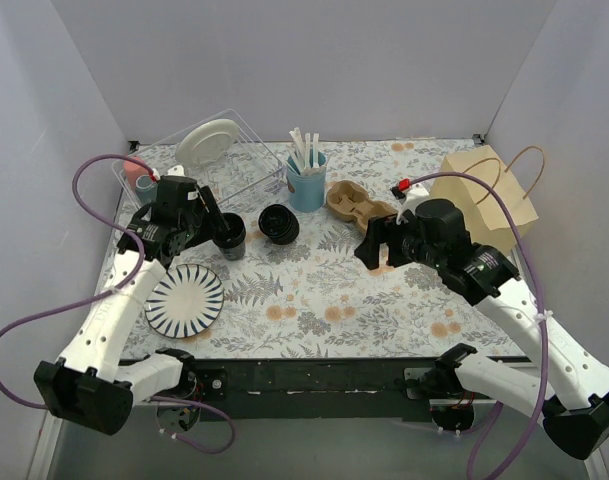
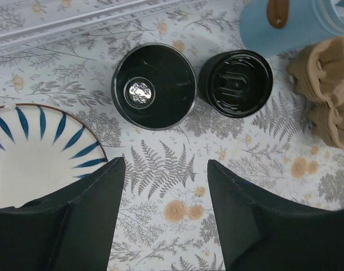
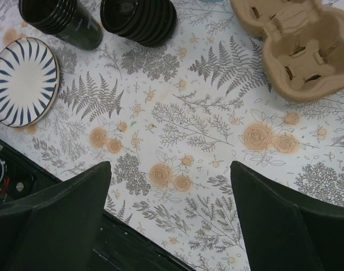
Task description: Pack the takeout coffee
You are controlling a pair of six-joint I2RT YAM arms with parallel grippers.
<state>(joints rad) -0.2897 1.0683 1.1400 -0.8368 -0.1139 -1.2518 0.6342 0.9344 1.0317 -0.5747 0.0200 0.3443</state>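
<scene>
A stack of loose black lids is on the table (image 1: 314, 300). It's right next to the lidless cups (image 2: 153, 86), on the side toward the carrier (image 2: 324, 84), and the blue cup (image 2: 290, 22) sits just behind it. From the top camera, the stack of lids is roughly mid-table, between the lidless cups (image 1: 231, 237) and the carrier (image 1: 356, 203). The bag (image 1: 489, 195) is way off in the far right corner, well apart from it. The left gripper (image 2: 165, 169) hangs over the cloth with its fingers (image 2: 87, 214) spread and nothing between them. It's lined up more with the lidless cups than with the lids, and the plate (image 2: 36, 152) is just off to its left. There's something small and shiny at the bottom of those open cups, too small to make out. The right gripper (image 3: 170, 169) is spread really wide over bare flowery cloth and isn't holding anything, with the carrier (image 3: 296, 45) ahead on its right. The black cups and the lids show at the top edge of the right wrist view. A clear rack (image 1: 204, 165) sits at the back left.
</scene>
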